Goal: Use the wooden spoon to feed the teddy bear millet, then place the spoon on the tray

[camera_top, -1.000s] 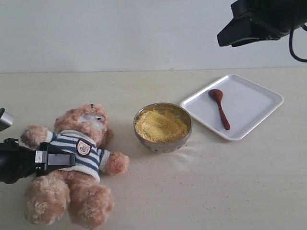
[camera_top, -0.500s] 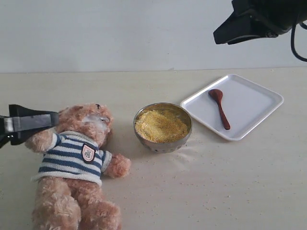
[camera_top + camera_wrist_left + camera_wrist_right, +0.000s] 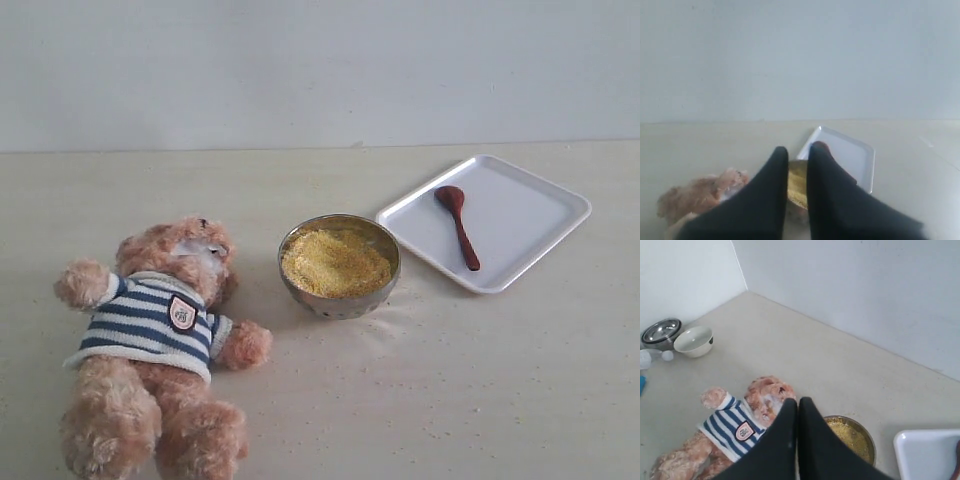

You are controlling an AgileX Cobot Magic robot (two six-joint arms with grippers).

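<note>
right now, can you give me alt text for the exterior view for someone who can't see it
A teddy bear in a striped sweater lies on its back at the lower left of a pale table, near a steel bowl heaped with yellow millet at the centre. To the right, a wooden spoon lies on a white tray.

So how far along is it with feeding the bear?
The wooden spoon lies on the tray, and the millet fills its bowl beside the teddy bear. Nothing is in hand: the left gripper is still closing and the right gripper is shut, both empty. Whether feeding is finished or not yet begun, these pictures cannot tell.
</note>
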